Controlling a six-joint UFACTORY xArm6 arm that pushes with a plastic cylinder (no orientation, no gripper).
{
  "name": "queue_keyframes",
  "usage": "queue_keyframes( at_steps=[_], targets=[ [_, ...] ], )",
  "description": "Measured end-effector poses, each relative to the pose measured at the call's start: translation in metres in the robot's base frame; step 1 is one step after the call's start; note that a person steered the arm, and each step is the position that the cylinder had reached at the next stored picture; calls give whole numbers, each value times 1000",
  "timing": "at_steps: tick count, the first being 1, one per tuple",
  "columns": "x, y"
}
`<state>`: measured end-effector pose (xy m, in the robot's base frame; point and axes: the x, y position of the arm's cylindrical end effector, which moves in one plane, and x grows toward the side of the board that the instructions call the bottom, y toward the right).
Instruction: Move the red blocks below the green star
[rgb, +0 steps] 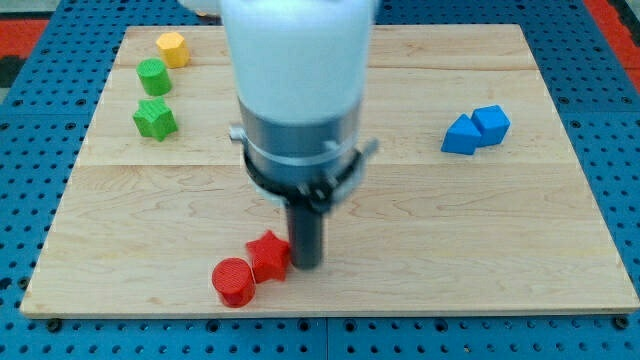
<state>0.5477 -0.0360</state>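
My tip (306, 264) touches the red star (268, 255) beside the red cylinder (234, 281); no fingers here; next, push both left, below the green star (155, 119).

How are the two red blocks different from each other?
The red cylinder is round; the red star has points. The red cylinder lies nearer the view's bottom left, apart from my tip; the red star sits right beside my tip. Both are red and touch each other.
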Motion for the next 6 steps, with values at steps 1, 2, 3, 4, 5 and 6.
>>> queue_keyframes(
  at_steps=[1, 2, 3, 4, 5, 6],
  targets=[
    [-26, -46],
    [-20, 38],
    [59, 46],
    [71, 24],
    [71, -51],
    [46, -96]
  ],
)
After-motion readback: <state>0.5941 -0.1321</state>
